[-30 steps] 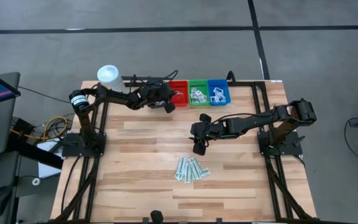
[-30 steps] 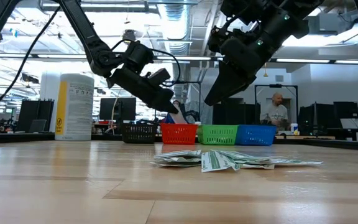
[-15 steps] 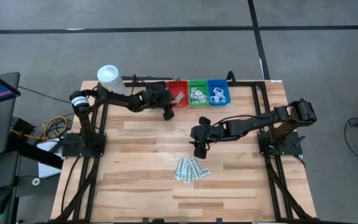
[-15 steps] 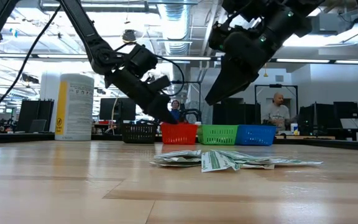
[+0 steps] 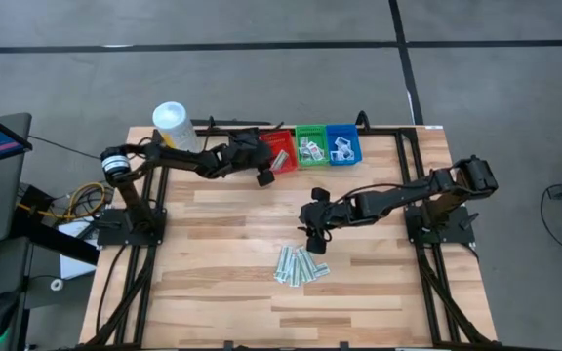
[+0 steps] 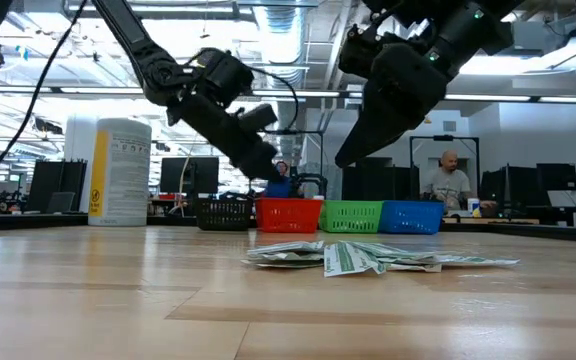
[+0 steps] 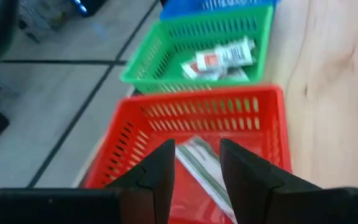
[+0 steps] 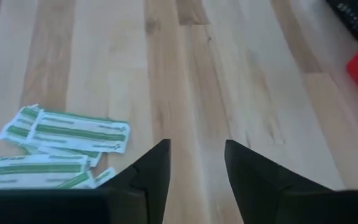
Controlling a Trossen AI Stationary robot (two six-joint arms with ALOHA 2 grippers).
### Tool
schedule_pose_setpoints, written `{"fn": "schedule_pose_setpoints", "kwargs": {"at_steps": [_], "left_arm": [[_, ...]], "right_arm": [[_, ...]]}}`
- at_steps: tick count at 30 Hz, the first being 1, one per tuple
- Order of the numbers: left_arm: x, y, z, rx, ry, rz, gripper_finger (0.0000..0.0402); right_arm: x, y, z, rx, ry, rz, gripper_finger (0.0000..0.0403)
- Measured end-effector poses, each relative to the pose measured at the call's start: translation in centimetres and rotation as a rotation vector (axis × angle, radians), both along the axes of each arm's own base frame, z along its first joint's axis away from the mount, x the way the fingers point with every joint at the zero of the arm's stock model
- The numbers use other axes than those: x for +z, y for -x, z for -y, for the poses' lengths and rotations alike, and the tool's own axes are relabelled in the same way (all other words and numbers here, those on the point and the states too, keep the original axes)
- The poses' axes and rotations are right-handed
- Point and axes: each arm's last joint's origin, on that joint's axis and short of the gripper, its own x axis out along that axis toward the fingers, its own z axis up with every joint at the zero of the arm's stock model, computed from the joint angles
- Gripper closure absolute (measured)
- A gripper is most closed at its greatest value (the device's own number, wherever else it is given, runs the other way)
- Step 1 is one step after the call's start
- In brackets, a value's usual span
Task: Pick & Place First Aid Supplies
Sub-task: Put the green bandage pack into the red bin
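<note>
The left pincer (image 7: 194,171) has just let go, its fingers now apart over the red bin (image 7: 197,118) with a green strip (image 7: 204,163) dropped inside, while the right pincer (image 5: 312,234), open and empty, has moved down toward the strips (image 5: 301,264) in the lower middle of the counter (image 5: 213,283).
</note>
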Motion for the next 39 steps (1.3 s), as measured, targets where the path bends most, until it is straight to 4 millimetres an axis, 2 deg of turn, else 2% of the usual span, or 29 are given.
{"fn": "schedule_pose_setpoints", "kwargs": {"at_steps": [4,8,15,20,29,39], "left_arm": [[1.7,0.7,0.4,0.001,-0.017,0.047,0.0274],[2.7,2.0,2.1,-0.061,0.020,0.088,0.0274],[1.5,5.3,5.5,-0.311,0.233,0.128,0.0274],[0.4,6.6,7.6,-0.416,0.269,0.142,0.0274],[-0.2,6.7,10.0,-0.488,0.302,0.188,0.0274],[-0.1,6.4,12.3,-0.573,0.314,0.190,0.0274]], "right_arm": [[0.0,0.0,0.2,-0.005,-0.001,0.000,0.0264],[0.0,0.1,-1.0,0.073,-0.053,-0.008,0.0268],[-0.7,1.2,-4.3,0.168,-0.107,-0.031,0.0269],[-1.8,2.3,-5.8,0.219,-0.105,-0.014,0.0269],[-1.6,1.7,-5.1,0.189,-0.038,0.074,0.0269],[-1.0,0.5,-2.8,0.096,-0.088,0.165,0.0269]]}}
